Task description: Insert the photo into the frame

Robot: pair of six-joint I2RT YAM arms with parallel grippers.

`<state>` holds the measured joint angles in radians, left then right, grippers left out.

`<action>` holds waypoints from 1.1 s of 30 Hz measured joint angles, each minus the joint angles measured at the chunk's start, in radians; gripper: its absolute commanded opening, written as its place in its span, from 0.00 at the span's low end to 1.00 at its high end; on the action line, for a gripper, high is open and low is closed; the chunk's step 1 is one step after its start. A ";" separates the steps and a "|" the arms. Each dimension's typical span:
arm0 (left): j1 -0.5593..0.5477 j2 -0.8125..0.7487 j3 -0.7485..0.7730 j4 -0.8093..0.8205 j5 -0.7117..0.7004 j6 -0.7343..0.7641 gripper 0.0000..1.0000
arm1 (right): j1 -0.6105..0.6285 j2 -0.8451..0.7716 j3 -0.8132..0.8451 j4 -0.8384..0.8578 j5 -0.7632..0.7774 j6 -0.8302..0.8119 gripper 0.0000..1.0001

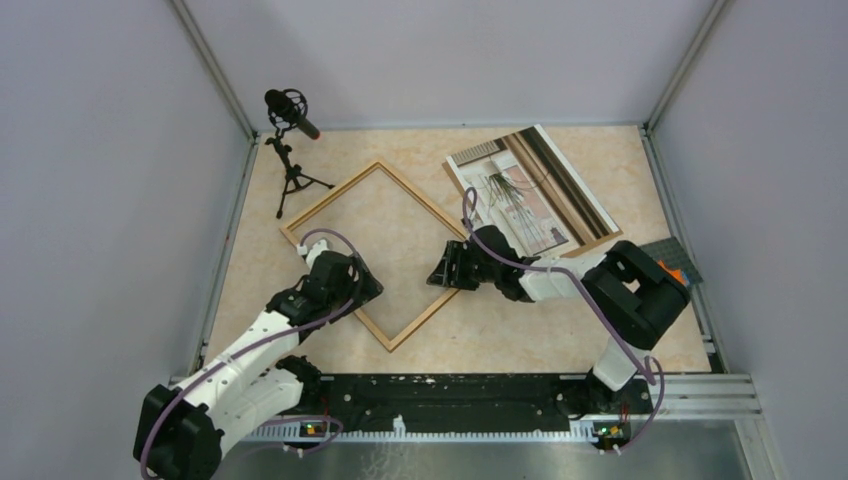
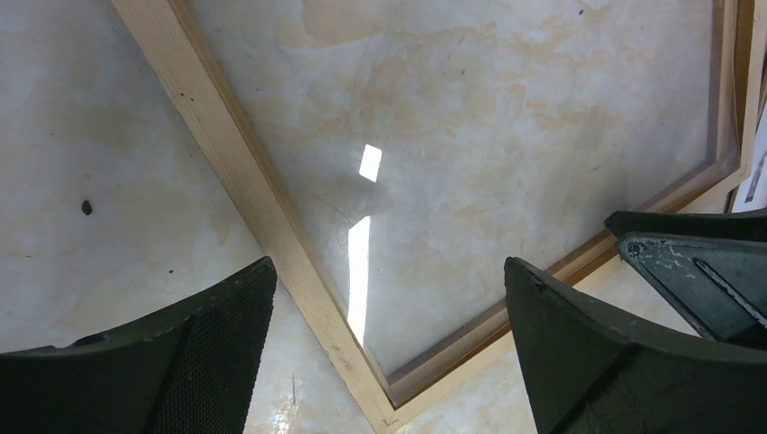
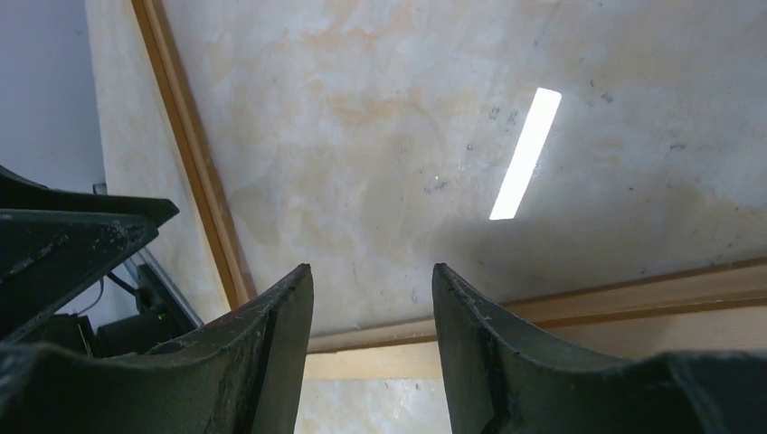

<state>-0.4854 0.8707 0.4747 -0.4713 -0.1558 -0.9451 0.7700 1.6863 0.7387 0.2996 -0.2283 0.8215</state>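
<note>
Left tool and right tool agape over the frame (photo just beside)

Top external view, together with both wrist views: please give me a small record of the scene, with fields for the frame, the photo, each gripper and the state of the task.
frame: light wood, flat on the table, turned like a diamond, no print inside
photo: picture side up, far right, beside the frame
left gripper: open, empty, over the frame's near-left rail
right gripper: open, empty, over the frame's right side
other: microphone on tripod, far left
task state: photo not yet in frame
</note>
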 measured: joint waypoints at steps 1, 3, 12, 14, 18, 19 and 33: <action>0.000 0.000 0.000 0.001 0.003 0.000 0.98 | 0.002 0.007 -0.011 0.032 0.010 0.005 0.51; 0.000 0.000 0.000 0.000 0.006 0.000 0.98 | 0.002 0.009 -0.025 0.068 0.021 0.014 0.52; 0.000 -0.087 0.068 -0.049 -0.021 0.075 0.98 | 0.003 -0.129 0.063 -0.224 0.056 -0.106 0.78; 0.000 -0.119 0.106 -0.042 -0.028 0.112 0.98 | 0.003 -0.160 0.145 -0.347 0.087 -0.173 0.78; 0.000 -0.158 0.160 -0.013 -0.035 0.175 0.98 | 0.003 -0.159 0.293 -0.521 0.164 -0.279 0.76; 0.000 -0.162 0.172 -0.007 -0.035 0.191 0.98 | 0.002 -0.156 0.314 -0.552 0.185 -0.299 0.76; 0.000 -0.162 0.204 0.007 -0.023 0.260 0.98 | -0.100 -0.067 0.289 -0.654 0.266 -0.377 0.62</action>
<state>-0.4854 0.7090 0.6785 -0.4641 -0.1783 -0.6849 0.6704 1.6196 1.0279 -0.3546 0.0372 0.4450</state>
